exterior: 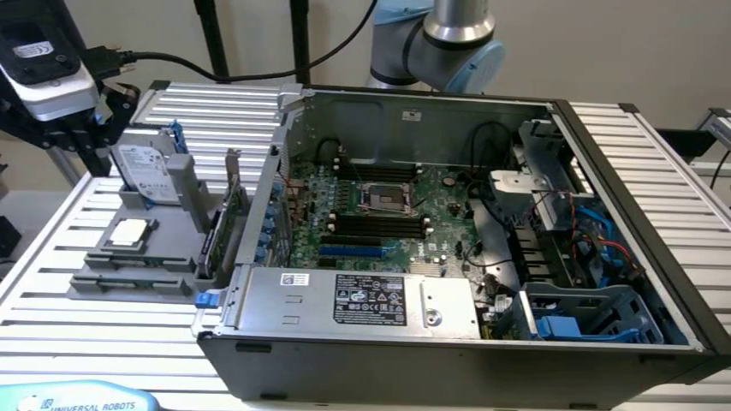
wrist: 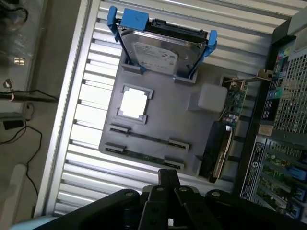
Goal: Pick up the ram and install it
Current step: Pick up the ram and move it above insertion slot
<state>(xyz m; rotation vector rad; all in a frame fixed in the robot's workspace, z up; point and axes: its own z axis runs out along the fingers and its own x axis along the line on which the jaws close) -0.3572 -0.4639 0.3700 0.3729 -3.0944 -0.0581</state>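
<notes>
Two ram sticks, long thin green boards, lie edge-up in the grey holder: one ram stick and a second beside it. My gripper hangs above the holder's ram end, apart from both sticks, shut with nothing in it. In the exterior view the gripper is high at the left, over the holder. The motherboard lies inside the open computer case, and its black slots are bare.
On the holder stand a silver hard drive with blue rails, a square processor and a green expansion card with a bracket. The case wall rises right next to the holder. Cables and drive cages fill the case's right side.
</notes>
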